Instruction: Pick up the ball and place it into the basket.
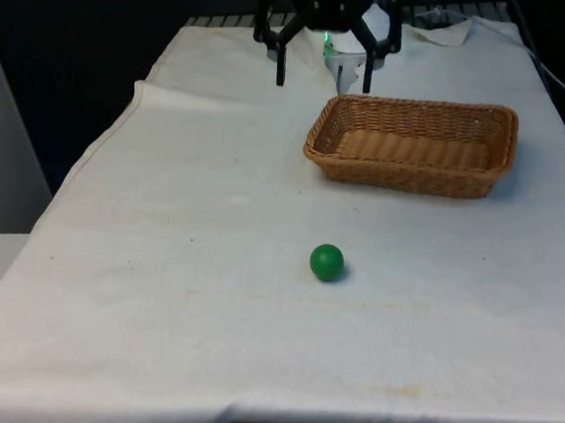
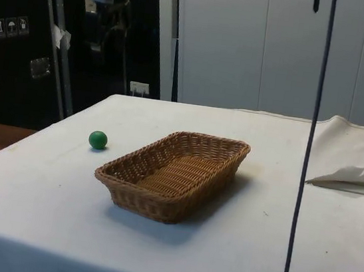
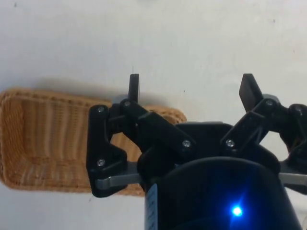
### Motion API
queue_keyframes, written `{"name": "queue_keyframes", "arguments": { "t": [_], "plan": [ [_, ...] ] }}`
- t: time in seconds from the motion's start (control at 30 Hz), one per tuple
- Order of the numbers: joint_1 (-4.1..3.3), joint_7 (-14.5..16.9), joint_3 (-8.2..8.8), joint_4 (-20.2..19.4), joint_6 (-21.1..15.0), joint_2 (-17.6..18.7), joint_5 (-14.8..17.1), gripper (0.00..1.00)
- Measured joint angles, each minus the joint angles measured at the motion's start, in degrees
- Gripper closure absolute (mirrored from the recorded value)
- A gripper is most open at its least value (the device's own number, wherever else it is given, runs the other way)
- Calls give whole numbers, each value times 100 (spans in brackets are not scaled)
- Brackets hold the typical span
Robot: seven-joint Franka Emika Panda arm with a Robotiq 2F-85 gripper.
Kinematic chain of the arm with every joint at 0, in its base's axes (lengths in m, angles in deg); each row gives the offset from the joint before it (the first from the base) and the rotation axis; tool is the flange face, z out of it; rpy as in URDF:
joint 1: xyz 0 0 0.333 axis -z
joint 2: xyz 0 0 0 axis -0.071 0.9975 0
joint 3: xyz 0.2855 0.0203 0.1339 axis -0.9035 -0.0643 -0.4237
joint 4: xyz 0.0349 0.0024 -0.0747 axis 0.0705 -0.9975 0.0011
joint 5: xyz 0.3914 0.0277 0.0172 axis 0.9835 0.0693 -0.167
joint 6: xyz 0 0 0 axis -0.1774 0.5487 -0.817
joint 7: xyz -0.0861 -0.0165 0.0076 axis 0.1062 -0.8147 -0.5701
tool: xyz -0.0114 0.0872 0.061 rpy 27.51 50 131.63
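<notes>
Green ball (image 1: 327, 262) lies closest to the front camera, resting on the white cloth (image 1: 153, 312) in the near half of the tabletop, roughly midway between its two side edges. Nothing touches it. Side view: ball (image 2: 98, 140) sits on the cloth well apart from the basket, off the basket's long side.

Wicker basket (image 1: 413, 144): rectangular, woven, light brown, upright, nothing inside. Stands in the far half of the tabletop, toward the edge on the front view's right. Side view shows the basket (image 2: 174, 173) with its long axis running diagonally across the cloth. Wrist view: nearly the whole basket (image 3: 45, 139) visible on the cloth below the gripper.

Gripper (image 1: 322, 72): black, two fingers, poised high above the tabletop, by the basket's left end and clear of it. Fingers spread wide, tips pointing down, nothing between them. Wrist view confirms: gripper (image 3: 191, 89) with both fingertips (image 3: 134, 86) well apart, bare cloth in the gap.

Ball and gripper well apart, with the basket off to one side
</notes>
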Motion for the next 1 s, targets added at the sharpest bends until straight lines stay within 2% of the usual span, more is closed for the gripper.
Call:
{"name": "queue_keyframes", "arguments": {
  "t": [0.5,0.77,1.0],
  "plan": [
    [57,372,23,355,-218,516,407,0],
    [80,762,29,390,-430,768,728,0],
    [160,1169,52,464,-670,1106,1037,0]
  ]
}}
